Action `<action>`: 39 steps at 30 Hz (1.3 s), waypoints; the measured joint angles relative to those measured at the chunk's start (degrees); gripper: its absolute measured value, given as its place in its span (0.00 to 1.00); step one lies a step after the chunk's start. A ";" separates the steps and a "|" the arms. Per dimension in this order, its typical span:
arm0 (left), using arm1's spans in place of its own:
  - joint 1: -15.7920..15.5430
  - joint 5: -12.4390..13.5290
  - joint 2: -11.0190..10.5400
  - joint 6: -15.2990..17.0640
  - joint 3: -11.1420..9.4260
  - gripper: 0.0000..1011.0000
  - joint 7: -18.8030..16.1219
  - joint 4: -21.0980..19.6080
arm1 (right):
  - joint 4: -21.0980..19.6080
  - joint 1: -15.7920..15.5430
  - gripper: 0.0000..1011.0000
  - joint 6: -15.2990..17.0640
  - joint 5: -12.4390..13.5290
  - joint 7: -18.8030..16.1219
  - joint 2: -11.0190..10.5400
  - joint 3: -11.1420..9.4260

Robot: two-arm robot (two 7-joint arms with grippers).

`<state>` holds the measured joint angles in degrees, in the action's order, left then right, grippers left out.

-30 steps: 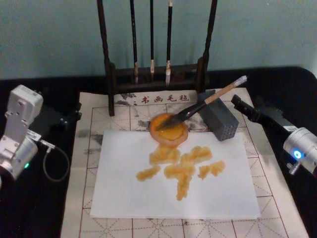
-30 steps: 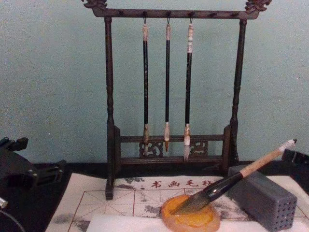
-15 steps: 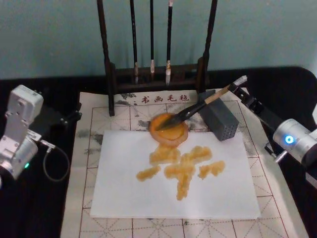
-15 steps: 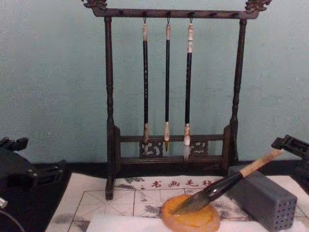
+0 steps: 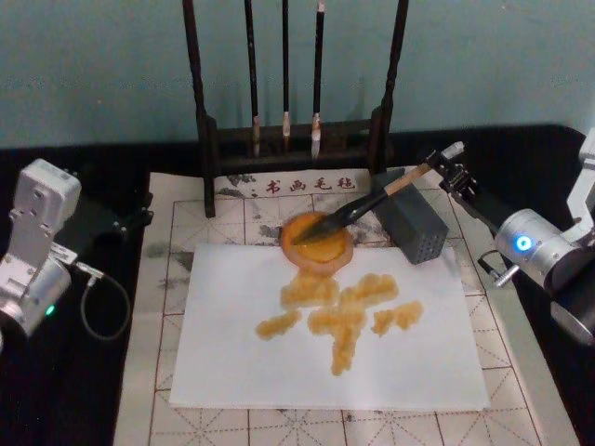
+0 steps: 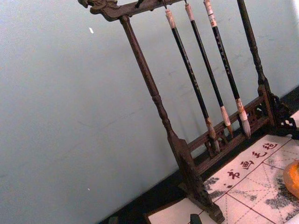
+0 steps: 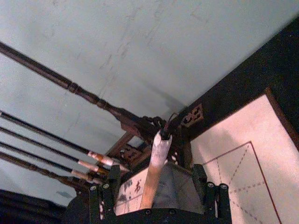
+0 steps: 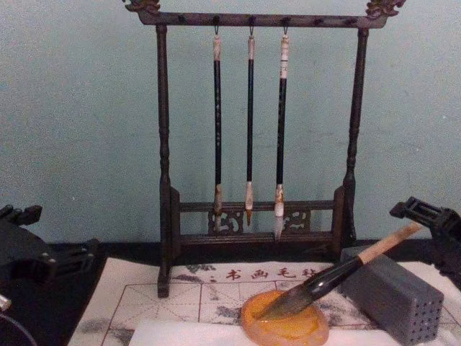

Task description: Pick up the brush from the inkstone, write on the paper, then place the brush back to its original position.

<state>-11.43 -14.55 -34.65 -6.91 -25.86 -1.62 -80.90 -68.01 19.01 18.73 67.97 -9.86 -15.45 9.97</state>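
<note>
R gripper [image 5: 444, 169] sits at the top end of the brush [image 5: 372, 197]. Its fingers [image 7: 106, 198] are spread wide, one on each side of the handle, not touching it. Brush tip lies in the orange inkstone [image 5: 318, 243], and the handle leans over the grey block [image 5: 414, 223]. L gripper [image 5: 125, 221] is parked far left, off the paper [image 5: 232, 353].

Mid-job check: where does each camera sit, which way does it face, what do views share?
Head: high, looking down on the paper, inkstone and brush; left pincer at left edge, right pincer at the brush's white end.
Chest: low, facing forward at the brush rack; pincers at both edges.
Left wrist: aimed at the rack and wall.
Right wrist: looks along the brush handle between its own open fingers.
Shared: head and chest both show brush tip in inkstone.
</note>
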 joint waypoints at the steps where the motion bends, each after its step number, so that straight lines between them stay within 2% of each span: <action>1: 0.00 0.00 0.00 0.00 0.00 0.99 0.00 0.00 | 0.36 0.29 0.99 -0.06 0.08 -0.01 0.04 0.08; 12: 0.00 0.00 0.00 0.00 0.00 0.99 0.00 0.00 | 6.11 4.58 0.99 -0.93 1.51 -1.51 0.63 1.55; 22: 0.00 0.00 0.00 0.00 0.00 0.99 0.00 0.00 | 10.03 7.19 0.99 -1.30 2.28 -3.92 -0.03 3.31; 32: 0.00 0.00 0.00 0.00 0.00 0.99 0.00 0.00 | 11.02 7.70 0.99 -2.00 2.69 -5.52 -1.02 4.94; 39: 0.00 0.00 0.00 0.00 0.00 0.99 0.00 0.00 | 11.03 7.73 0.99 -2.03 2.67 -5.50 -1.00 4.86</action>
<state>-11.43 -14.55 -34.65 -6.91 -25.86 -1.62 -80.90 -56.98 26.74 16.70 70.64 -15.36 -16.45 14.83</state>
